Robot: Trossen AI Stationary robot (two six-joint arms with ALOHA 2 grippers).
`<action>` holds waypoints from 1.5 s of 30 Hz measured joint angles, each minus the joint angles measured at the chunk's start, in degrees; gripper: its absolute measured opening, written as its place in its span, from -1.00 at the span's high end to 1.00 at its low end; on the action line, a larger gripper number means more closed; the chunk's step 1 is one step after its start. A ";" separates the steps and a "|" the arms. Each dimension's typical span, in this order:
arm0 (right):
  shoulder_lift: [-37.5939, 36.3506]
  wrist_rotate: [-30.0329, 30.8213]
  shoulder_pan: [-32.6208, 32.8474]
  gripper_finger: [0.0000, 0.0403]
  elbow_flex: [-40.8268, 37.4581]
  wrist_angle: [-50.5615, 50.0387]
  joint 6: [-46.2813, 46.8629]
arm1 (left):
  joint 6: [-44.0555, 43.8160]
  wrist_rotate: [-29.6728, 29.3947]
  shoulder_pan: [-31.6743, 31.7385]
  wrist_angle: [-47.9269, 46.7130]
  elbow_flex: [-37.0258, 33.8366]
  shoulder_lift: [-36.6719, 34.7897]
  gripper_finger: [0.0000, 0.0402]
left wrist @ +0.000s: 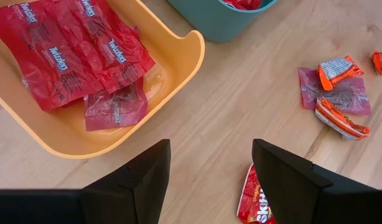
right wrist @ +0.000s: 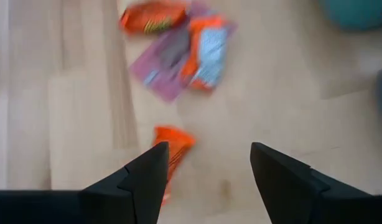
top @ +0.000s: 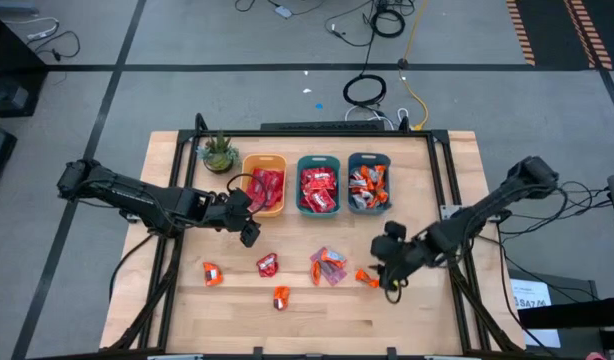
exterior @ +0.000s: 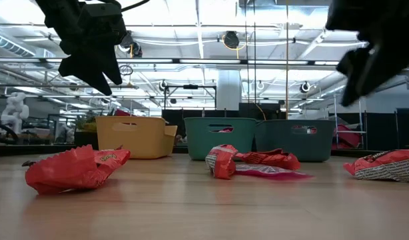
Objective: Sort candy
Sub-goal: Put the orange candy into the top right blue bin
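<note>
Loose candy lies on the near part of the table: an orange piece [top: 211,273], a red packet [top: 267,265], another orange piece [top: 280,297], a small pile of pink and orange packets [top: 328,265] and an orange piece [top: 367,278]. My left gripper [top: 249,232] hangs open above the table, just in front of the yellow bin [top: 265,185]; the red packet [left wrist: 256,199] shows beside one finger. My right gripper [right wrist: 208,158] is open over the table beside the rightmost orange piece [right wrist: 172,146], with the pile [right wrist: 178,46] beyond it. Nothing is between either pair of fingers.
Three bins stand in a row at the back: the yellow bin [left wrist: 178,68] with long red packets, a teal bin [top: 318,185] with red packets, and a dark blue bin [top: 369,183] with orange pieces. A potted plant [top: 219,152] stands at the far left.
</note>
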 joint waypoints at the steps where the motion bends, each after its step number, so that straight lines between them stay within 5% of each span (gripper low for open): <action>1: 1.47 -0.89 0.64 -0.08 0.00 0.76 0.34 | 0.00 0.00 0.00 0.00 0.00 0.00 -0.17; 15: 21.98 -7.21 4.04 -0.06 0.27 12.38 11.05 | 0.00 0.00 0.00 0.08 0.00 -0.01 -0.17; 20: 23.28 -5.96 4.04 0.23 0.41 11.09 13.79 | 0.00 0.00 -0.04 0.62 0.00 -0.01 -0.17; 26: 16.57 -7.80 3.67 0.90 -0.19 6.14 11.54 | 0.00 0.00 -0.04 1.42 0.00 -0.01 -0.17; 32: 3.16 0.18 1.27 0.90 -0.22 -4.39 13.30 | 0.00 0.00 -0.02 1.40 0.00 -0.01 -0.17; 39: -10.29 14.11 -7.45 0.97 -0.15 -2.94 9.93 | 0.02 0.00 0.00 1.38 0.00 -0.01 -0.17; 45: -13.38 13.53 -20.92 0.97 -0.09 -2.95 4.92 | 0.02 0.00 0.00 1.36 0.00 -0.01 -0.17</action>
